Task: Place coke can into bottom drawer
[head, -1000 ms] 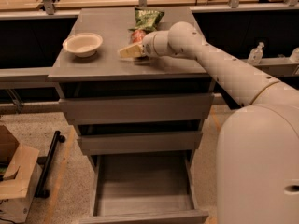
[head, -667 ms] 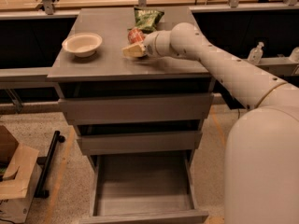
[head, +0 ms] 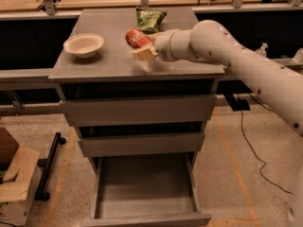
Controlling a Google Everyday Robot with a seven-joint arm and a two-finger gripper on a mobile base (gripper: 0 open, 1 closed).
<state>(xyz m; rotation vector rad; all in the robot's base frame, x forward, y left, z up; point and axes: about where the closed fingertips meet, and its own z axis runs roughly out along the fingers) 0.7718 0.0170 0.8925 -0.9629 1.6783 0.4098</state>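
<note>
Reaching in from the right, the white arm (head: 236, 56) is holding its gripper (head: 144, 45) just above the middle of the grey counter (head: 113, 67). The gripper is clamping the coke can (head: 135, 37), with one pale finger (head: 143, 55) showing under the can's near side. The red can is lying tilted in that grasp, its free end pointing left toward the bowl, and it is looking raised slightly off the counter top rather than standing on it. A green snack bag (head: 150, 19) is lying just behind the can, toward the back edge. A cream bowl (head: 84, 45) is sitting upright on the left part of the counter, well apart from the gripper. Below, the top drawer (head: 137, 110) and the middle drawer (head: 142, 143) are sitting shut, while the bottom drawer (head: 147, 219) is standing open toward the camera, showing its bare grey floor. A cardboard box (head: 14, 183) is resting on the speckled floor at the lower left.
</note>
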